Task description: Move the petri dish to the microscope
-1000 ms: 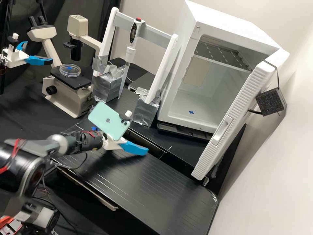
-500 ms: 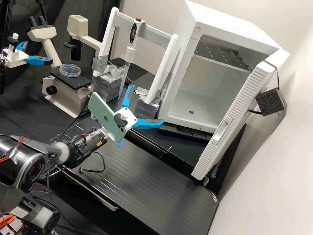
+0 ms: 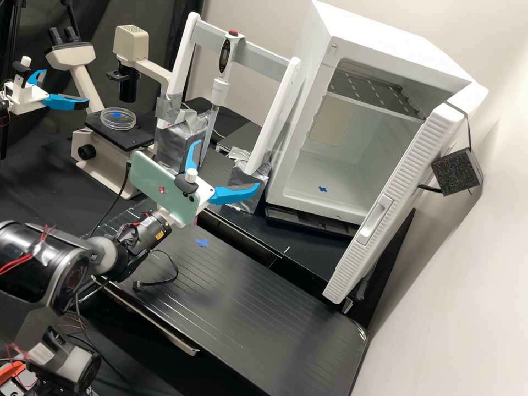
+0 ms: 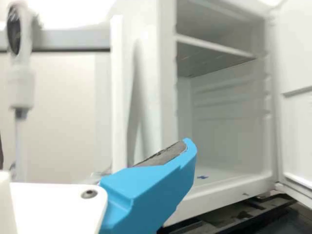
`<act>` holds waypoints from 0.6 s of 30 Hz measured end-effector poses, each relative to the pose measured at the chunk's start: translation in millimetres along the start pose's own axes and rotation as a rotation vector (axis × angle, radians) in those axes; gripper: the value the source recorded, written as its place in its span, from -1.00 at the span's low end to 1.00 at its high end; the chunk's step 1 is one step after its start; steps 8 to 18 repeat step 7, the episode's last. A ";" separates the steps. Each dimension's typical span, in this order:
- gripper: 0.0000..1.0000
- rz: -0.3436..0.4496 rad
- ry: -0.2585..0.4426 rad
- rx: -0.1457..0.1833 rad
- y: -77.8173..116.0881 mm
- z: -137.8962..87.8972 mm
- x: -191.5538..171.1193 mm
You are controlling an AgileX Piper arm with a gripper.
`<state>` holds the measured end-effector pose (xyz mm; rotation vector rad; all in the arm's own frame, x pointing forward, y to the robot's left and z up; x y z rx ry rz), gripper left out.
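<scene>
The gripper [image 3: 228, 164] stands open and holds nothing, raised over the bench in front of the foil-wrapped stand. One of its fingers [image 4: 151, 190] shows in the wrist view, with a dark grey pad, against the incubator. The clear round petri dish [image 3: 118, 126] rests flat on the black stage of the cream microscope [image 3: 108, 166] in the high view, apart from the gripper and behind it to the left.
A pipette [image 3: 220, 91] hangs on the white stand [image 3: 184, 60] near the gripper. To the right is a white incubator [image 3: 313, 190] with its door [image 3: 385, 220] open. A second arm's gripper [image 3: 27, 99] is beside the microscope. A black ribbed board [image 3: 247, 308] lies in front.
The gripper first rose from low over the board and turned, both fingers coming into sight, then moved left and a little back. The petri dish has stayed on the stage.
</scene>
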<state>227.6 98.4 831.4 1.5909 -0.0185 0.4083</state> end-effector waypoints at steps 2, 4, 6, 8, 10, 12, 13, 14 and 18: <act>1.00 -0.021 -0.005 -0.026 -6.1 2.3 3.4; 1.00 -0.040 -0.012 -0.046 -11.9 5.3 6.6; 1.00 -0.055 -0.020 -0.062 -17.5 8.0 10.6; 1.00 -0.062 -0.024 -0.066 -19.4 9.0 12.1; 1.00 -0.062 -0.024 -0.066 -19.4 9.0 12.1; 1.00 -0.062 -0.024 -0.066 -19.4 9.0 12.1; 1.00 -0.062 -0.024 -0.066 -19.4 9.0 12.1; 1.00 -0.062 -0.024 -0.066 -19.4 9.0 12.1; 1.00 -0.062 -0.024 -0.066 -19.4 9.0 12.1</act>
